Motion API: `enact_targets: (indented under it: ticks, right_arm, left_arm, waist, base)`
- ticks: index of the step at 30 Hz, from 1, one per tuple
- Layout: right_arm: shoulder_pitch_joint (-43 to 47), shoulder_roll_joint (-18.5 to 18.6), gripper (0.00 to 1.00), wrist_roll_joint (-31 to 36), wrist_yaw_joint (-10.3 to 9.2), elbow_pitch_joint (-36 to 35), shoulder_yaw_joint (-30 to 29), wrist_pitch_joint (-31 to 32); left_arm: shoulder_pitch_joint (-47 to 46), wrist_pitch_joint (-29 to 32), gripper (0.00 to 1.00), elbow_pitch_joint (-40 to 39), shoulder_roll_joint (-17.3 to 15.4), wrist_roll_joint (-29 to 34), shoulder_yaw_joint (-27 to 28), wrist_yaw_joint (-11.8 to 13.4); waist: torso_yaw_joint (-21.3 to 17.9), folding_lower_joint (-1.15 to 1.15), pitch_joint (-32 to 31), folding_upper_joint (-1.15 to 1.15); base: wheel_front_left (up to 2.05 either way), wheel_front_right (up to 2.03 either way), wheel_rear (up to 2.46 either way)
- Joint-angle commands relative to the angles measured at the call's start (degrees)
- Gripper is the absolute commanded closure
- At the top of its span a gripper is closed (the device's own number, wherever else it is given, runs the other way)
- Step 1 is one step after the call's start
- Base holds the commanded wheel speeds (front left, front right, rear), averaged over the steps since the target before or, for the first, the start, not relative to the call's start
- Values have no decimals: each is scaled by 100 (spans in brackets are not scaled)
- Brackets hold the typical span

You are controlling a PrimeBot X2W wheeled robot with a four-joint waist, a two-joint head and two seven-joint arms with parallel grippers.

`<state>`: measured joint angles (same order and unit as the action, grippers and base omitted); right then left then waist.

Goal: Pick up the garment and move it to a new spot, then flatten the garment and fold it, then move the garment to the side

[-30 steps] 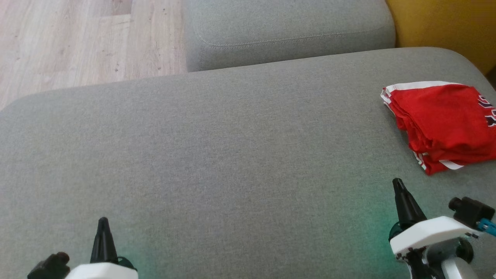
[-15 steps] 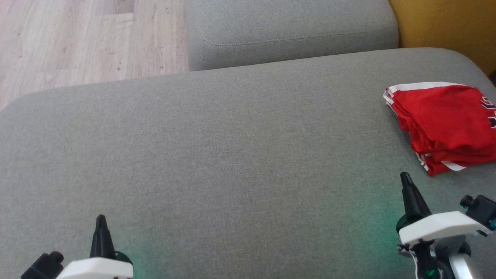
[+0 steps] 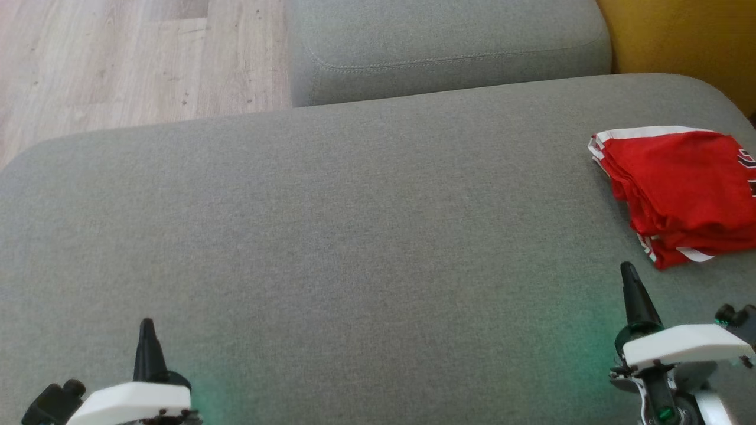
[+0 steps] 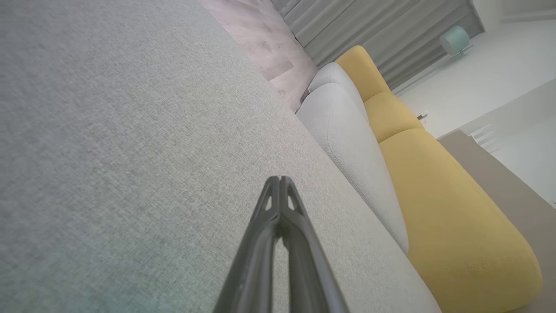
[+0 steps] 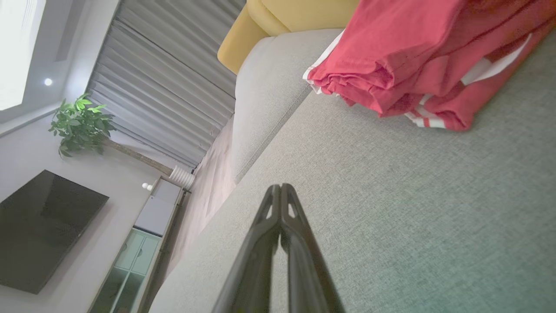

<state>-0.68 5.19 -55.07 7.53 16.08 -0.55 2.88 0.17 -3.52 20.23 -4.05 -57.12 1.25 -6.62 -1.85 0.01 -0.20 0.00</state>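
Garment [image 3: 679, 189] lies folded, unmoved; right fingers [image 3: 634, 295] drifted slightly right.

place: home living room | evidence: grey sofa [image 3: 354, 206], wall TV [image 5: 43, 230], potted plant [image 5: 80, 126], curtains [image 5: 165, 78]

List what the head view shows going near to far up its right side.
right gripper → garment → yellow sofa
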Motion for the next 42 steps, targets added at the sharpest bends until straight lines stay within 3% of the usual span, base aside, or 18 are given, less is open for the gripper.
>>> enact_targets:
  ticks: [1, 42]
  right_arm:
    - [-335, -1, 100, -184, -2, -202, -3, 35]
    - [-491, -167, 100, -2724, -4, -204, -436, 273]
  left_arm:
    - [-297, 54, 100, -196, -9, -167, 154, -44]
    - [-543, 738, 100, -499, 82, -2574, 425, -75]
  waist:
    - [5, 0, 1, 0]
    - [135, 0, 28, 0]
  base:
    - [0, 0, 0]
    - [0, 0, 0]
